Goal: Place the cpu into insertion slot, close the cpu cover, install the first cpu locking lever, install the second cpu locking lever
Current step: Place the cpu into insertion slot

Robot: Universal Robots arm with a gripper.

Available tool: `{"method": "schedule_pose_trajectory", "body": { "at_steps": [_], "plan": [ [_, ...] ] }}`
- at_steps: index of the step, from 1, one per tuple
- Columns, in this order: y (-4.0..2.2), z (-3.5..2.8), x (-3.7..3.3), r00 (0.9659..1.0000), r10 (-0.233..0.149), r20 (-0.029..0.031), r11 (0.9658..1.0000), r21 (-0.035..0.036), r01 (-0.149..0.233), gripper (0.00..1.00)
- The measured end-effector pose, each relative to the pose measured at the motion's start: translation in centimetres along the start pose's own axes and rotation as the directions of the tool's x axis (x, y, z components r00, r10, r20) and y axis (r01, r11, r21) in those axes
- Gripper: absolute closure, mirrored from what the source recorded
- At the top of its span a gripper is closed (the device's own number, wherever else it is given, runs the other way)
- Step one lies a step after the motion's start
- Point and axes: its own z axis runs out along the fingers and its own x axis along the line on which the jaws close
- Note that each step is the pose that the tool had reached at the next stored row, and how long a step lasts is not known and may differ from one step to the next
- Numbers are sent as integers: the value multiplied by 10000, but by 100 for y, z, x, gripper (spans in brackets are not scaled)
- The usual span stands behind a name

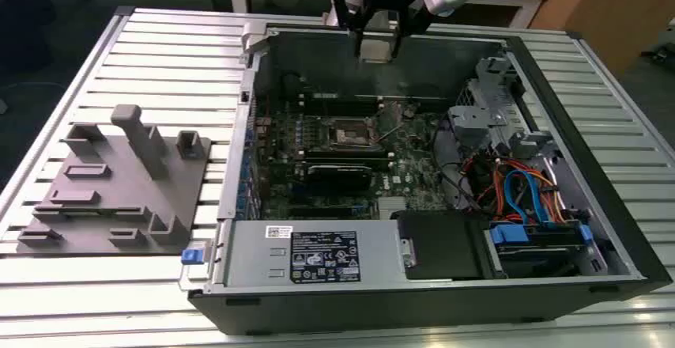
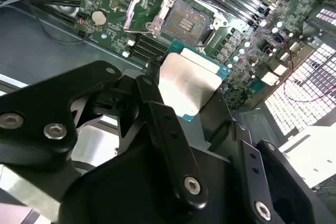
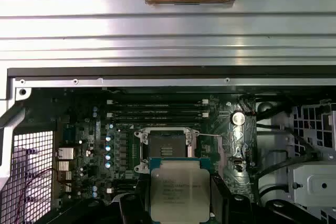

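Observation:
My gripper [image 1: 378,46] hangs over the far wall of the open computer case, above the green board. It is shut on the cpu [image 2: 190,80], a flat square chip with a dull silver top held by its edges between black fingers [image 2: 157,114]. In the first wrist view the cpu [image 3: 178,188] sits just short of the insertion slot [image 3: 167,144]. The insertion slot [image 2: 187,22] is a dark square socket with bare contacts and nothing in it; it lies mid-board in the exterior view [image 1: 348,133]. The silvery cpu cover [image 2: 140,4] stands flipped open beside the socket.
The case [image 1: 590,206] has tall walls all round. Inside are long memory slots [image 3: 157,109], a silver drive cage [image 1: 495,115], blue and orange cables [image 1: 519,190] and a power supply [image 1: 311,257]. A grey fixture block [image 1: 116,198] sits on the slatted table at the exterior view's left.

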Motion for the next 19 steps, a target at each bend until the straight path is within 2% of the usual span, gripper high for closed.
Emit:
{"method": "schedule_pose_trajectory", "body": {
  "at_steps": [19],
  "plan": [
    [0,0,0,9998,213,19,9998,1,-213,46]
  ]
}}
